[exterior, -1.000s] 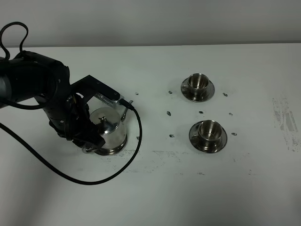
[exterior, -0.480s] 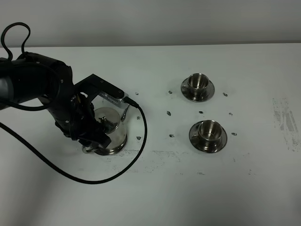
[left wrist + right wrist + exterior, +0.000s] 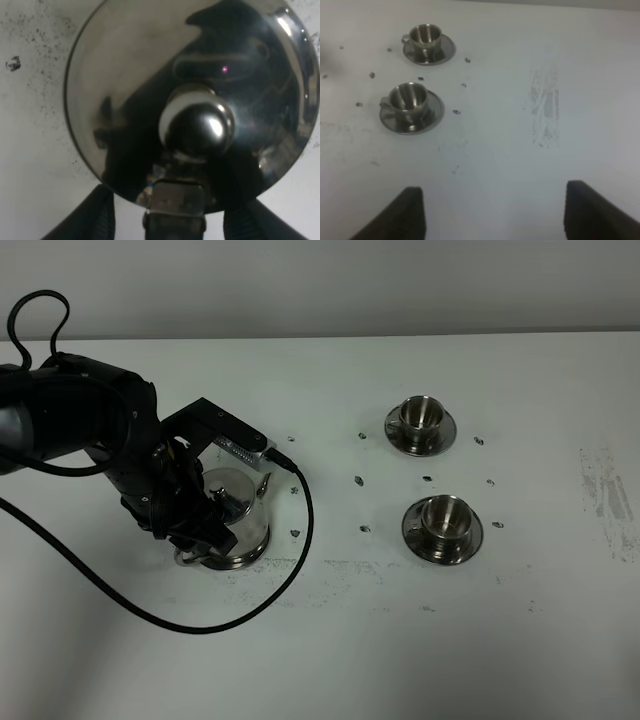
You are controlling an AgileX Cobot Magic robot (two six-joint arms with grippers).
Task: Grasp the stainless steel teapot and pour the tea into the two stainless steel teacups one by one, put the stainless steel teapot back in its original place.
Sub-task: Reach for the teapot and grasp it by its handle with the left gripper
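High view: left arm (image 3: 120, 455) leans over the teapot (image 3: 238, 512), which sits at the left of the table (image 3: 330, 660); far teacup (image 3: 421, 415) and near teacup (image 3: 445, 518) stand at the right | Left wrist: left gripper (image 3: 172, 216) is spread wide, 1 finger on each side of the handle (image 3: 176, 197) | Right wrist: right gripper (image 3: 495, 212) is spread wide over the table.
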